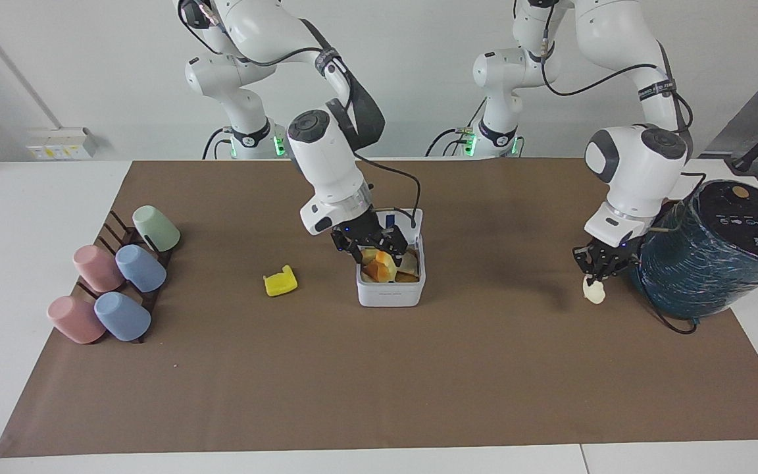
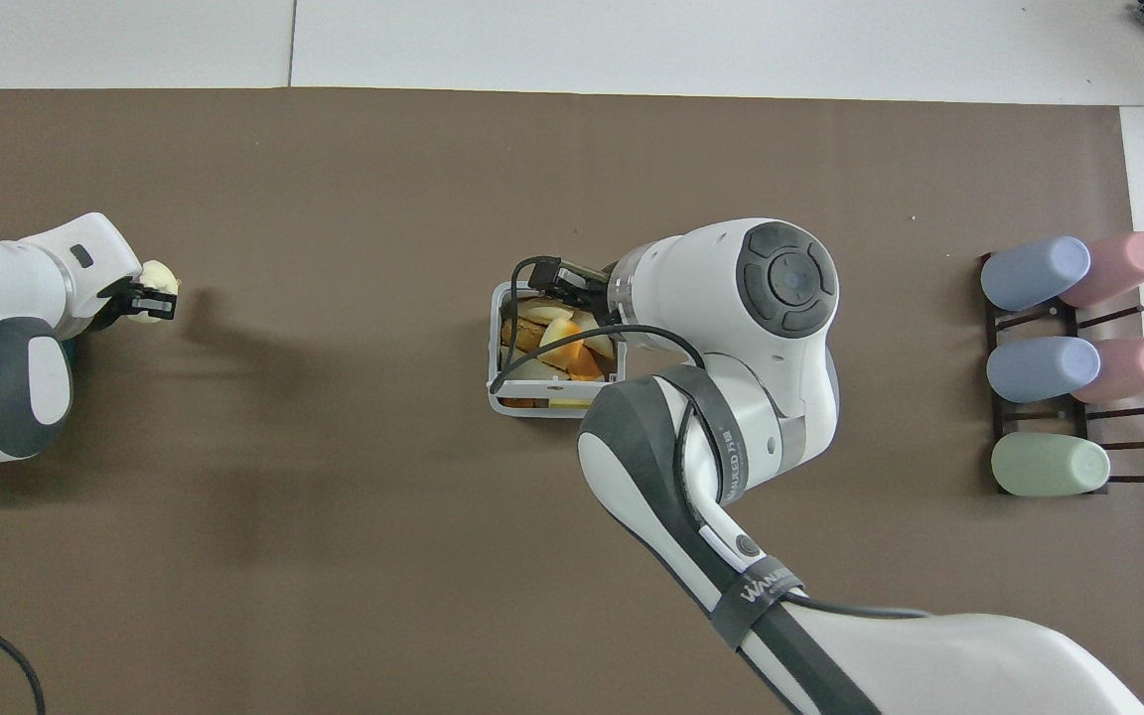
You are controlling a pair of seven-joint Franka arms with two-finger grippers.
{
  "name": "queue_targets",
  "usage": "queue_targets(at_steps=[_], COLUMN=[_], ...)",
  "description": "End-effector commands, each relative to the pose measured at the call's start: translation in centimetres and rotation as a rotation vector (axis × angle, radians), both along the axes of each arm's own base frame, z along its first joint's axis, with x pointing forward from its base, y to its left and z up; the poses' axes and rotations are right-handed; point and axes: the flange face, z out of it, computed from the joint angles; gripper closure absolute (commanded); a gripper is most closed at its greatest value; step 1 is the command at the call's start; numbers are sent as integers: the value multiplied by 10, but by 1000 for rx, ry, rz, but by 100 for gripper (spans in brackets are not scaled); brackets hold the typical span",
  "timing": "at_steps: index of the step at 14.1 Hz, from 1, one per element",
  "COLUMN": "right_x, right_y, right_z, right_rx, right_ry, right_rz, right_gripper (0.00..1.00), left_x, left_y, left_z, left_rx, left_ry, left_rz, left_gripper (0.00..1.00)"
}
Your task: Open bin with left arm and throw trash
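The bin (image 1: 390,280) stands open in the middle of the brown mat on the bench (image 1: 379,368), its lid tipped up at the edge nearer the robots, and it holds a heap of scraps with the orange-yellow wedge (image 1: 379,264) lying on top. The right gripper (image 1: 372,249) hangs just over the bin's opening with its jaws released and spread above the wedge, grasping nothing. The bright yellow notched piece (image 1: 280,281) lies on the mat beside the bin, toward the right arm's end of the bench. At the left arm's end, the left gripper (image 1: 597,276) points down just beside the big dark teal wrapped cylinder (image 1: 714,253), its jaws clenched on the top of the cream-white lump (image 1: 594,293), which is held clear of the mat. Five pastel cups (image 1: 116,283) lie on a dark rack at the right arm's end.
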Motion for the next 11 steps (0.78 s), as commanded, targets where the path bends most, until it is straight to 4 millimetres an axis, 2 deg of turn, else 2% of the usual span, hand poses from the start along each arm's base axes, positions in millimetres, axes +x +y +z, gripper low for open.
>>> queue_targets(at_steps=[1, 2, 6, 7, 8, 9, 10, 11], right_x=[3, 6, 29, 33, 39, 40, 36, 30], right_y=[-14, -28, -119, -140, -175, -200, -215, -220], right_z=[17, 29, 44, 39, 21, 4, -13, -27], right_rx=[-35, -85, -220, -239, -262, -280, -293, -300], right_ry=[-35, -58, -93, -100, -96, -106, -101, -82], right_rz=[15, 31, 198, 245, 275, 319, 356, 385], right_gripper=[0, 0, 0, 0, 0, 0, 0, 0], left_x=[2, 3, -6, -11, -18, -24, -32, -40], left_y=[-38, -58, -141, -166, -189, -208, -230, -250], left_z=[19, 24, 33, 35, 36, 37, 38, 39], left_rx=[-7, -18, -75, -89, -110, -131, -162, -207], left_ry=[32, 32, 9, 8, 5, 10, 10, 12], left_rz=[30, 47, 110, 125, 158, 189, 215, 247], left_gripper=[100, 100, 100, 100, 100, 100, 100, 100])
